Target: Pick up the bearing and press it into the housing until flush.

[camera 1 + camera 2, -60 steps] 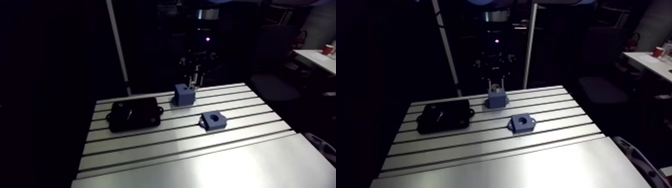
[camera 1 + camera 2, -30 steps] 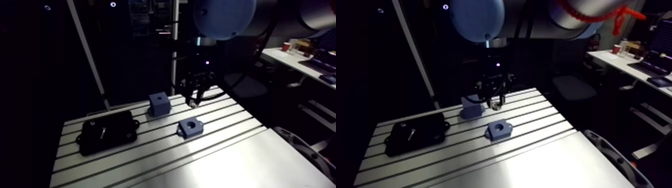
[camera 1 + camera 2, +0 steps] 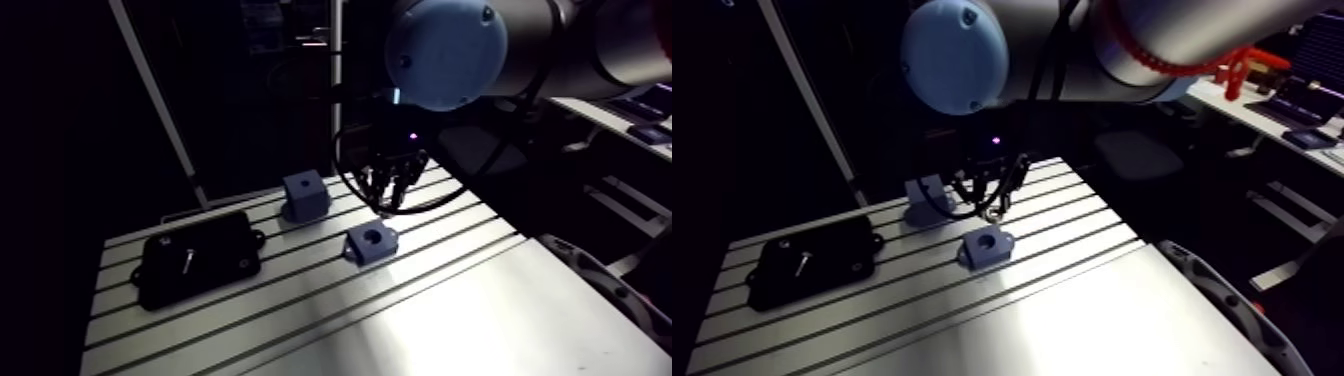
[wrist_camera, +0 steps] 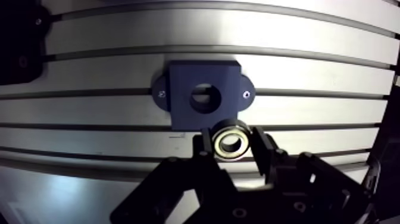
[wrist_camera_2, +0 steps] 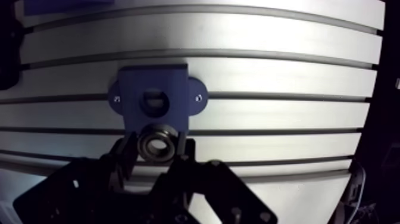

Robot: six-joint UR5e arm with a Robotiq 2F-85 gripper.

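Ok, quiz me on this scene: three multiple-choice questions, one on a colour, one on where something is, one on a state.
1. The housing is: A red, B blue, C yellow.
2. The bearing is: A pressed into the housing, B gripped in the claw, C lying loose on the table.
3. The housing's bore is: A empty, B filled, C taped over.
Answers: 1 B, the block looks blue in both views; 2 B, the wrist view shows the claw shut on it; 3 A, the hole is open and dark.
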